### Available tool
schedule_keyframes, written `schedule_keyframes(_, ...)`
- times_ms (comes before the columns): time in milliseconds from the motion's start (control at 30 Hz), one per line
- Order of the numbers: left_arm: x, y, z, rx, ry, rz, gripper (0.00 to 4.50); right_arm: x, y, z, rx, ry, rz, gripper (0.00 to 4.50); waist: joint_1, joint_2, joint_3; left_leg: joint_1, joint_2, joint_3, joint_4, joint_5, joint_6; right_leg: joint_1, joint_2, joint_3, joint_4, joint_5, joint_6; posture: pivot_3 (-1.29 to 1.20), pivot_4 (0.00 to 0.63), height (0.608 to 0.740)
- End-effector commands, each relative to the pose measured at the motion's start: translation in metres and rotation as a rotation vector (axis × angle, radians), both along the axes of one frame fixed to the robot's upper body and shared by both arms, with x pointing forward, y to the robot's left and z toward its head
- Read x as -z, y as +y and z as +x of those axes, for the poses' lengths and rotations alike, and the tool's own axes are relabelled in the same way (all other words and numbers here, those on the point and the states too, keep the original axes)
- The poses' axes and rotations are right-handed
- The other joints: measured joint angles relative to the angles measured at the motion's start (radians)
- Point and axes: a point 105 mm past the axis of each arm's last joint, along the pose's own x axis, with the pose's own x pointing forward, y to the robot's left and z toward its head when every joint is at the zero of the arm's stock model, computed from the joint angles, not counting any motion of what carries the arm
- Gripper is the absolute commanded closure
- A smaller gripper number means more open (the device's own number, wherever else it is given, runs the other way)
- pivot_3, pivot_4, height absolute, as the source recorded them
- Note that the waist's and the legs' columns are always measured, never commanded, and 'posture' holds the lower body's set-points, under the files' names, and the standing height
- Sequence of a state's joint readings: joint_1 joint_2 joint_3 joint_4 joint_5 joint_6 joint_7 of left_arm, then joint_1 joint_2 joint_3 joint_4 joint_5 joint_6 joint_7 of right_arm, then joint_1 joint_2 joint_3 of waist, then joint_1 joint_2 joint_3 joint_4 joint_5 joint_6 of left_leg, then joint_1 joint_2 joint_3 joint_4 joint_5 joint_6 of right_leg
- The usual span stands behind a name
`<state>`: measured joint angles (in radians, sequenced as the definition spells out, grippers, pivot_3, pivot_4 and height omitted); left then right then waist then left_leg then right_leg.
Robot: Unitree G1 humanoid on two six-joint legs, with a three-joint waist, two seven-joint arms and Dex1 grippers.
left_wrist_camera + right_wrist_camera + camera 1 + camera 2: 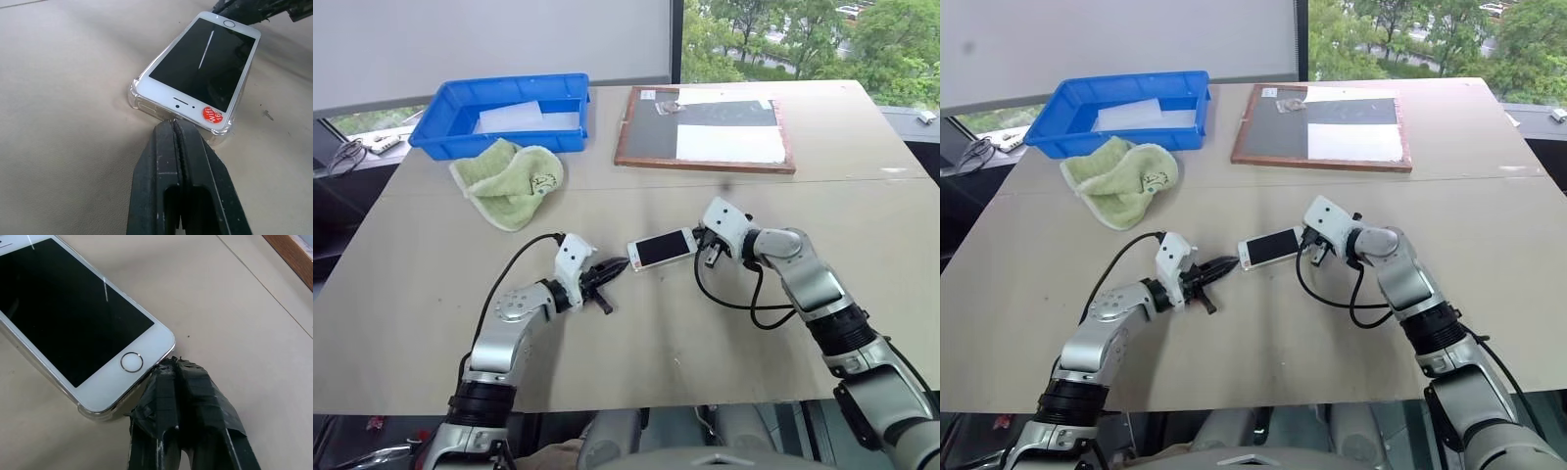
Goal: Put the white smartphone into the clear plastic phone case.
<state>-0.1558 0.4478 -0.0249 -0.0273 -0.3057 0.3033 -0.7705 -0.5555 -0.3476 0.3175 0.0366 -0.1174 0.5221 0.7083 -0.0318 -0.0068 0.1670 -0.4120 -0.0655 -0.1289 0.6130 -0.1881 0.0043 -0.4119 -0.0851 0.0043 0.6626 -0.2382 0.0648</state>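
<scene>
You had the white smartphone [663,248] lying screen-up on the bench [724,333], between your two grippers. The clear plastic phone case [138,100] wrapped its rim at the earpiece end, and at the home-button end it showed under the corner; whether the phone was fully seated there was hard to judge. Your left gripper [615,266] had its fingers pressed together, with the tips at the phone's earpiece end. Your right gripper [172,366] was likewise closed, its taped tips against the home-button end. Farther back sat a blue bin [460,140], a green cloth [509,179] and a framed board [705,127].
</scene>
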Motion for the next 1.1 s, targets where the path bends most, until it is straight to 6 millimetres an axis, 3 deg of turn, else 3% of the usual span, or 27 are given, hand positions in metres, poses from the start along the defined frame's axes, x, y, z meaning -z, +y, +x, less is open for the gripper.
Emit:
schedule_keyframes(33,0.007,-0.008,-0.002,0.030,0.024,0.007,4.49,-0.004,0.029,-0.018,-0.108,0.000,0.058,4.50,-0.001,0.000,0.000,0.000,0.000,0.000,0.000,0.000,0.000,0.000,0.000,0.000,0.000,0.000,0.000,0.00,0.150,0.740)
schedule_keyframes(167,0.000,-0.020,-0.005,0.101,0.008,-0.014,4.49,0.009,0.012,-0.022,-0.078,0.010,0.022,4.50,0.000,0.000,-0.001,0.001,0.000,0.000,0.000,0.000,0.000,0.001,0.000,0.000,0.000,0.000,0.000,0.00,0.150,0.740)
schedule_keyframes(467,-0.014,-0.065,-0.008,0.287,-0.003,-0.074,4.49,-0.006,-0.045,-0.038,0.088,-0.030,0.006,4.50,0.032,-0.001,0.000,-0.003,-0.002,-0.002,0.002,0.000,0.000,0.001,-0.001,-0.002,-0.003,0.000,0.000,0.00,0.150,0.740)
schedule_keyframes(733,-0.016,-0.090,0.005,0.333,-0.010,-0.088,4.49,-0.004,-0.077,-0.037,0.200,-0.033,-0.065,4.50,0.018,-0.002,0.000,-0.002,0.000,0.000,0.002,0.000,0.000,0.001,0.000,-0.002,-0.001,-0.001,0.002,0.00,0.150,0.740)
schedule_keyframes(900,-0.016,-0.087,0.018,0.317,-0.020,-0.066,4.49,0.000,-0.080,-0.040,0.212,-0.029,-0.088,4.50,0.020,-0.002,0.000,-0.003,-0.001,0.004,0.003,0.000,0.000,0.002,-0.001,-0.003,-0.002,-0.001,0.002,0.00,0.150,0.740)
schedule_keyframes(1100,-0.010,-0.058,0.025,0.241,-0.010,-0.017,4.49,-0.005,-0.094,-0.041,0.280,-0.056,-0.075,4.50,0.017,-0.002,0.000,-0.003,0.000,0.003,0.003,0.000,0.000,0.001,-0.001,-0.003,-0.001,0.000,0.001,0.00,0.150,0.740)
